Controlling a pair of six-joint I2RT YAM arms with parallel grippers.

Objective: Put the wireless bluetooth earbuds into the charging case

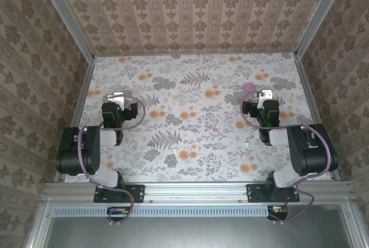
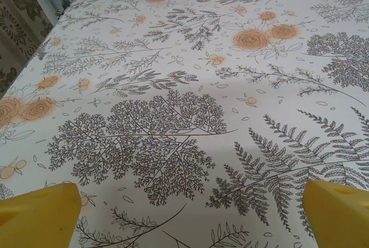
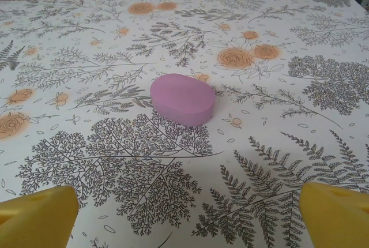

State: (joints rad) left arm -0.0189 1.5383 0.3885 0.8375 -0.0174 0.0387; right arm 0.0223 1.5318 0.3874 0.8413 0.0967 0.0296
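Pink oval charging case (image 3: 183, 99) lies on the floral tabletop (image 3: 86, 144), unobstructed, just beyond the wide-open right gripper (image 3: 184, 216). Left gripper (image 2: 184, 216) gapes wide too; tiny specks (image 1: 214, 128) mid-tabletop are too small to identify

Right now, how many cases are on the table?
1: a pink case, lid shut, on the table just ahead of the right claw. An arm could hide another.

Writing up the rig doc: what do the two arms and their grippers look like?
The left arm and right arm have black joint housings and light grey links. A mauve cable loops along each. The left gripper and right gripper have yellow fingers and a white bracket. No markings legible.
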